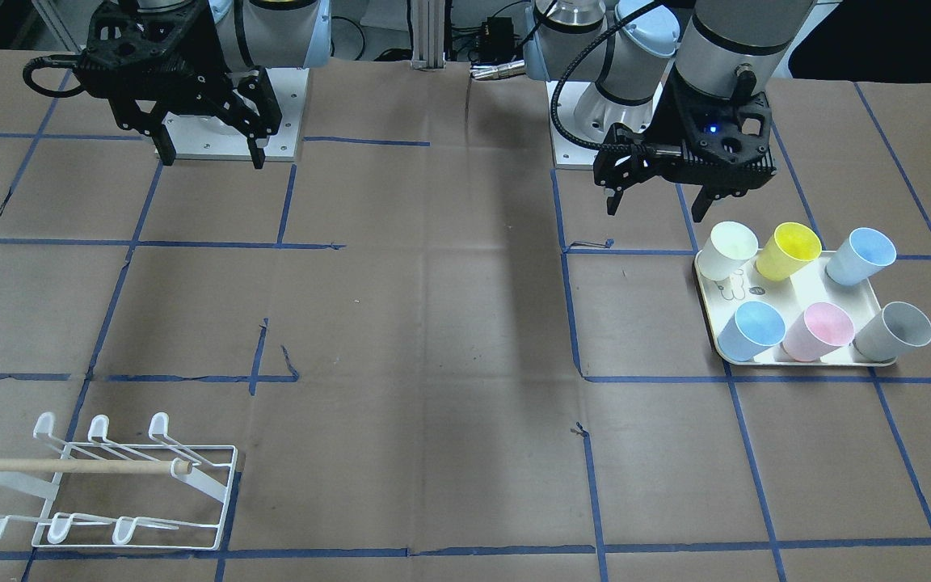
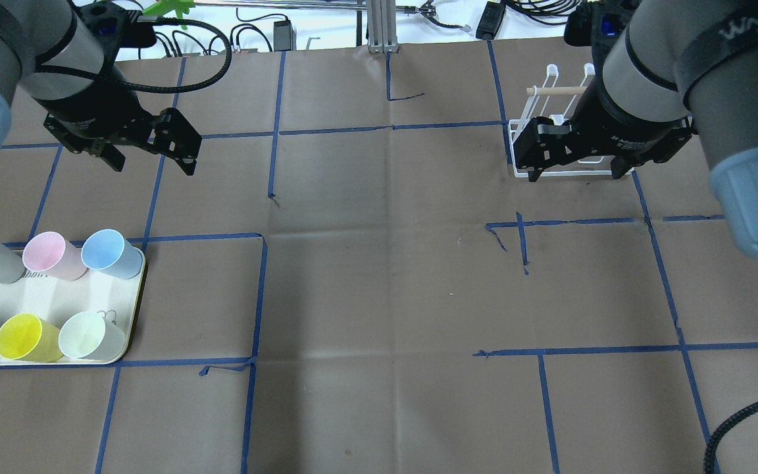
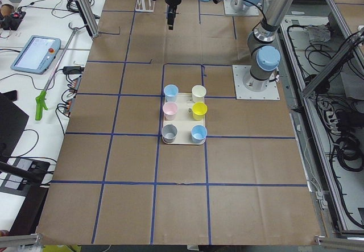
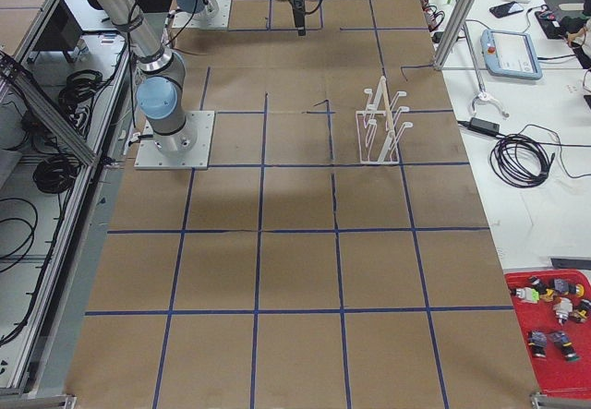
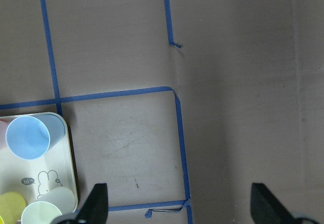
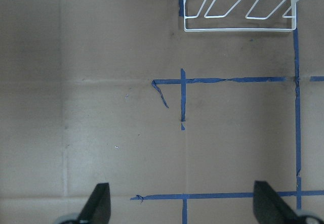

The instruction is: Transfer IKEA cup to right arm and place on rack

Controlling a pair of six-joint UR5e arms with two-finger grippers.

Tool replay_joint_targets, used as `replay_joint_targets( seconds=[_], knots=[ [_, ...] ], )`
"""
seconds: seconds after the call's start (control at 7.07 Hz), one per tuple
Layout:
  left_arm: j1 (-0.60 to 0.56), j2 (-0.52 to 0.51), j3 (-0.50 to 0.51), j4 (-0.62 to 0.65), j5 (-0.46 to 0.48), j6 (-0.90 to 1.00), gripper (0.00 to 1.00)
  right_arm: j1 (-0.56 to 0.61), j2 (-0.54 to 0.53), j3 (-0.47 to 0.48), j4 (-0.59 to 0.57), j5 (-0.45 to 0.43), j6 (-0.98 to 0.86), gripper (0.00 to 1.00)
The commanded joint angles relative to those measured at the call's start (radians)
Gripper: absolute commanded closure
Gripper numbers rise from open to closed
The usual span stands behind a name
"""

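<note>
Right arm [image 2: 655, 66] hides much of the rack [image 2: 553, 90] from overhead; left claw [image 2: 153, 164] and right claw [image 2: 576, 175] gape wide

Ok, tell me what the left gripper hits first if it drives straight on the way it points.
Most likely the bare brown table paper, near a blue tape line. The left gripper points down beside the cream tray, whose cups lie off that line.

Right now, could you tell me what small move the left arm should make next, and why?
Probably shift the open, empty left gripper over the nearest light blue plastic cup on the cream rectangular tray: nothing is grasped yet, and the white wire rack holds nothing.
</note>
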State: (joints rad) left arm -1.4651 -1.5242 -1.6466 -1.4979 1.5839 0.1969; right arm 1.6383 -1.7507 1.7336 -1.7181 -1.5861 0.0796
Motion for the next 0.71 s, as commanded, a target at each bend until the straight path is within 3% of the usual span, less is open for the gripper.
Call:
replay_joint_targets(
  seconds=[0.0, 0.57],
  knots=[
    [0.106, 0.018, -0.057, 0.004, 0.002, 0.108, 0.01, 0.000, 0.000, 0.000, 0.000, 0.000, 0.002, 0.00],
    [0.372, 0.027, -0.134, 0.027, 0.002, 0.324, 0.02, -0.003, 0.002, 0.001, 0.000, 0.005, 0.003, 0.00]
  ],
)
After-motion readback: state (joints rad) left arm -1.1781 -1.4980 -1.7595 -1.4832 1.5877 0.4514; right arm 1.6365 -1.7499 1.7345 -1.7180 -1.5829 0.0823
